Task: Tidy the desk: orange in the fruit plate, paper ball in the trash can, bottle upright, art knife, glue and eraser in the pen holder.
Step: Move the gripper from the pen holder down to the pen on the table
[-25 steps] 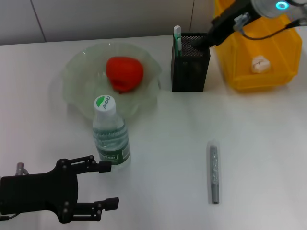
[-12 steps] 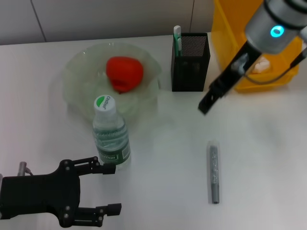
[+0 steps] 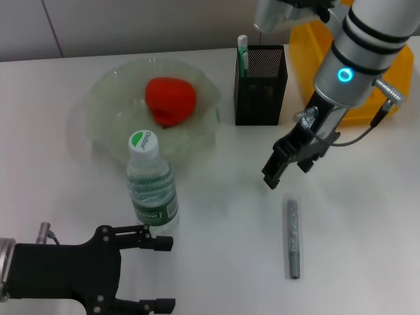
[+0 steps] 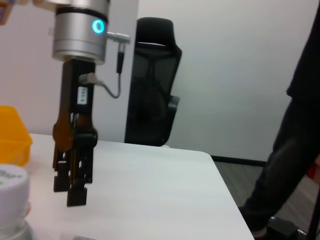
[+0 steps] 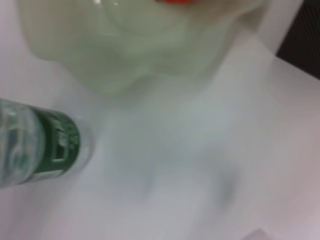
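The orange (image 3: 170,98) lies in the translucent fruit plate (image 3: 108,92). The bottle (image 3: 151,187) stands upright in front of the plate. The black mesh pen holder (image 3: 260,88) holds a white and green stick (image 3: 242,51). The grey art knife (image 3: 293,237) lies flat on the table. My right gripper (image 3: 289,168) hangs open and empty just above and behind the knife; it also shows in the left wrist view (image 4: 70,187). My left gripper (image 3: 168,273) is open and empty at the front left, near the bottle's base. The paper ball and the eraser are not visible.
The yellow trash can (image 3: 387,92) stands at the back right, mostly behind my right arm. The right wrist view shows the bottle (image 5: 35,145) and the plate (image 5: 140,45). Beyond the table's right edge are an office chair (image 4: 150,90) and a person (image 4: 295,150).
My right gripper has moved from the pen holder's mouth forward and down to just behind the knife. My left gripper has drawn back a little toward the front edge.
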You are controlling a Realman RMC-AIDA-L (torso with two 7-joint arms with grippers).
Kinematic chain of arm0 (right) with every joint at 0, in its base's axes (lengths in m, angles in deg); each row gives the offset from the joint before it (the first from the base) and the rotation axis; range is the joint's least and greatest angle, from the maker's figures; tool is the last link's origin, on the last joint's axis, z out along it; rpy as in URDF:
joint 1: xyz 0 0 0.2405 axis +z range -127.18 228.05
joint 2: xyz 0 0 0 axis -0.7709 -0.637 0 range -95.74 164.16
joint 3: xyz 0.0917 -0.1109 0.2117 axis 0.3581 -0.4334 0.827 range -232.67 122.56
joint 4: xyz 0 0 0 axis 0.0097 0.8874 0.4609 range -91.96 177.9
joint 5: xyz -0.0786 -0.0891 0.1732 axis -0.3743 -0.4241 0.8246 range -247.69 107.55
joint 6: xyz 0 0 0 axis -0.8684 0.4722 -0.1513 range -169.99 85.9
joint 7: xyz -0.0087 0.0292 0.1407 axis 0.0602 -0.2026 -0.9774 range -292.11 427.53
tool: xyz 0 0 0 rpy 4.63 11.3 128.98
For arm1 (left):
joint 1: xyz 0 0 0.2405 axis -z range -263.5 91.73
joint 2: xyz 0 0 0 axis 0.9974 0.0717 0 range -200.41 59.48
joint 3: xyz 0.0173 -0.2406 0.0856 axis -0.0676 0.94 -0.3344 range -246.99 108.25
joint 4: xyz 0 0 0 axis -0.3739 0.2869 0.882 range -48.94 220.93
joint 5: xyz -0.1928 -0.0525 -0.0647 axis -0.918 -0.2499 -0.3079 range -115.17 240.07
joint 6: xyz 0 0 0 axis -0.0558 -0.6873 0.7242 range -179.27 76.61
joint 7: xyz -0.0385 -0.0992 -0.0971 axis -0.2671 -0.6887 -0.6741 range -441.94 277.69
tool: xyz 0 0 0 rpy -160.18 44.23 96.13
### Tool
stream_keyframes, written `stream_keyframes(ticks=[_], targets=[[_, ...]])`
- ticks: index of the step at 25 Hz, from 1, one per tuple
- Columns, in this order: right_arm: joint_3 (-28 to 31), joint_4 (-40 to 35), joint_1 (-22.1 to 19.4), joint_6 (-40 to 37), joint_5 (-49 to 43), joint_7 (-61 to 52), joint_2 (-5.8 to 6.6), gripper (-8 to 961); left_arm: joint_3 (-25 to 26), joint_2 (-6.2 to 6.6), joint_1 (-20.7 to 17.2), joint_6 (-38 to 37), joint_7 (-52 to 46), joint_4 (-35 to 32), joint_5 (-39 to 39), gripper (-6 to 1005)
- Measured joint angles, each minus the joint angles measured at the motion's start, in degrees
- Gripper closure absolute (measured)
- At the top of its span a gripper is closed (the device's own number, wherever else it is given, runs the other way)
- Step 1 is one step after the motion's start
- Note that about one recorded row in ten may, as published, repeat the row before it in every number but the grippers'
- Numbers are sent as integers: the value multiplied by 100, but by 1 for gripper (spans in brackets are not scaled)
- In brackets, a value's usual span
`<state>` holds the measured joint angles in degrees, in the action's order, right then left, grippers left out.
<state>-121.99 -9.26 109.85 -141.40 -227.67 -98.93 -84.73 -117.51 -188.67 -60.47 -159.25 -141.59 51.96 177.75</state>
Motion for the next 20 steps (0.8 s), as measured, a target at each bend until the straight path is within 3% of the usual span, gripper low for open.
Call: stream_keyframes(ticks=[6, 20], targets=[[-5, 695, 65, 261, -127, -263, -21, 221, -189, -9, 103, -10, 145, 32, 5, 184], [5, 1197, 78, 665, -175, -285, -23, 261, -393, -2, 184, 0, 170, 10, 17, 184]])
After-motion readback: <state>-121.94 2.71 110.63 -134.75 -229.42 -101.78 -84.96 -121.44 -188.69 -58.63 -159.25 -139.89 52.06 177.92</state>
